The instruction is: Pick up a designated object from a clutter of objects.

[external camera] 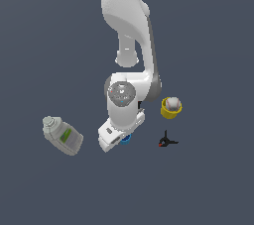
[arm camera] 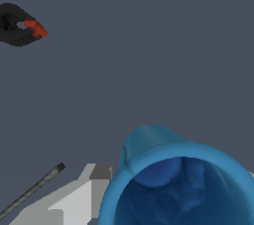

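Clamp (external camera: 167, 141) lies near blue cup (external camera: 126, 139); arm overhangs cup.

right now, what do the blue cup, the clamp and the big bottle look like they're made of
Blue cup: probably plastic, one even bright blue with a thin smooth rim and a soft sheen.
Clamp: black body with orange-red tips, likely plastic; too small to be sure.
Bottle: grey-white, matte, with a green label, looks like plastic.
All are simulator renders, so finishes are only suggestive.
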`<state>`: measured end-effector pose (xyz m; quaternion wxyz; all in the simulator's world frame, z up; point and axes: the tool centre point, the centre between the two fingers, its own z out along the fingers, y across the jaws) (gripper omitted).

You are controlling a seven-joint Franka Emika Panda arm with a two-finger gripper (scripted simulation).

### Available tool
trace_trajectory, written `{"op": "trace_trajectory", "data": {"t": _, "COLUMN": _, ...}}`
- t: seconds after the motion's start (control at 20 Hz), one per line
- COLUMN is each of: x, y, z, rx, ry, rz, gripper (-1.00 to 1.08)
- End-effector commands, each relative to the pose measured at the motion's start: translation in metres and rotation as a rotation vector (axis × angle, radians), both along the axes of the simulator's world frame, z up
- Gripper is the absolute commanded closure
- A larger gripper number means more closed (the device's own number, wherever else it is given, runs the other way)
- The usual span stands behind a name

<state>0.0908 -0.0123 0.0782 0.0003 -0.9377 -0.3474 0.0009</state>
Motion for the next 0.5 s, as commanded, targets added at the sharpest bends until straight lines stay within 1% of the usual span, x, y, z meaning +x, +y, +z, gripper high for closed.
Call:
{"op": "trace_trajectory", "data": {"t": 0.0, "x": -0.006, "y": -0.013, "z": 0.017, "rx": 0.0, "ry": -0.002, "rz": -0.001, "gripper": 1.08}}
{"op": "trace_trajectory", "data": {"t": 0.45, "x": -0.042, "y": -0.074, "z": 0.097, "rx": 0.001, "ry": -0.002, "rz": 0.0, "gripper": 1.08}}
